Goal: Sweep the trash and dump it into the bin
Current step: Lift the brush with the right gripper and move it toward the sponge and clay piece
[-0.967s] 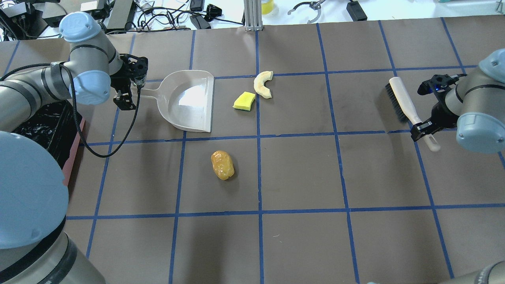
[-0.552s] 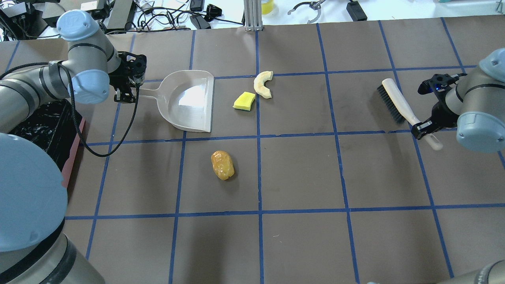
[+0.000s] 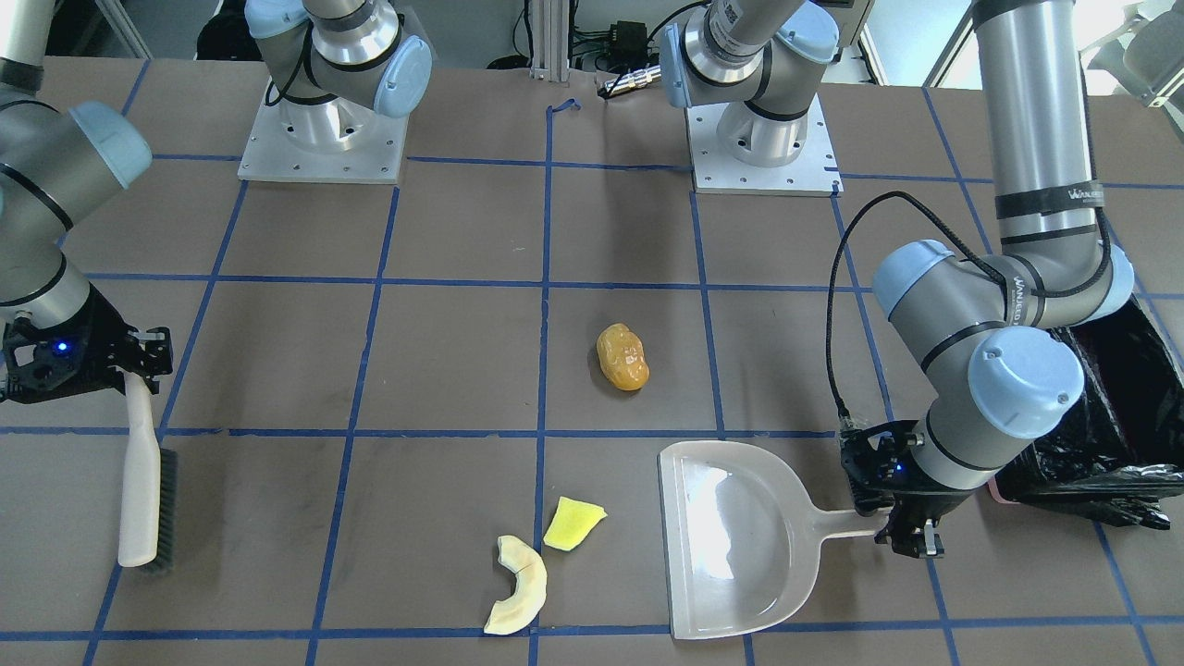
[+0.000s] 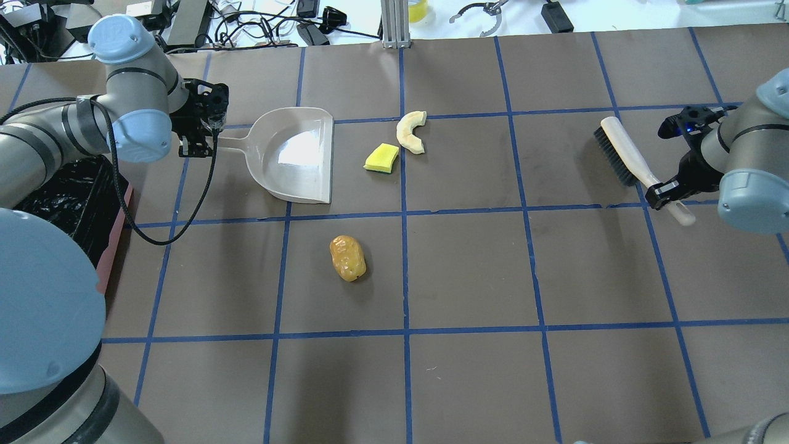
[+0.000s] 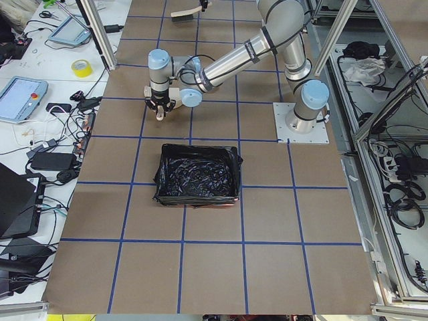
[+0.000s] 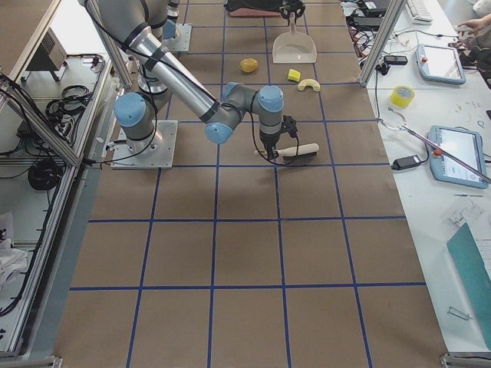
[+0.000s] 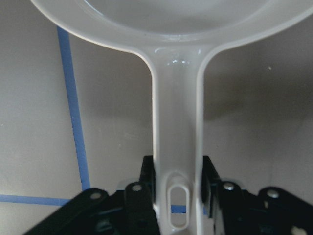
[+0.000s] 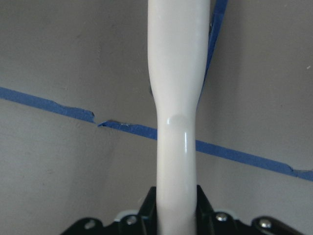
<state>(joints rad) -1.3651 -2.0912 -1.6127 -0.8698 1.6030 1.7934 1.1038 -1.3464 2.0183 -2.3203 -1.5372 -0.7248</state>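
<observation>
**Tool positioning before the sweep.** Over the last second the brush (image 4: 622,154) and right gripper (image 4: 662,196), at the overhead frame's right edge, have drifted slightly upward. The dustpan (image 4: 296,160) and left gripper (image 4: 198,143), upper left, did likewise.

The scraps have not moved, so sweeping has probably not begun.
- The yellow wedge (image 4: 381,158) and crescent slice (image 4: 409,132) lie just right of the pan's lip.
- The orange lump (image 4: 347,258) lies below them, centre.
- The bin (image 4: 116,237) stands at the left edge.

The left fingers (image 7: 146,178) pinch the pan's handle. The right fingers (image 8: 201,203), barely in view, seemingly clamp the brush handle.

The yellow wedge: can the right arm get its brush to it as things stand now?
Probably yes. The right gripper holds the brush, and nothing stands between it and the yellow wedge; the cream slice sits just beside the wedge.
</observation>
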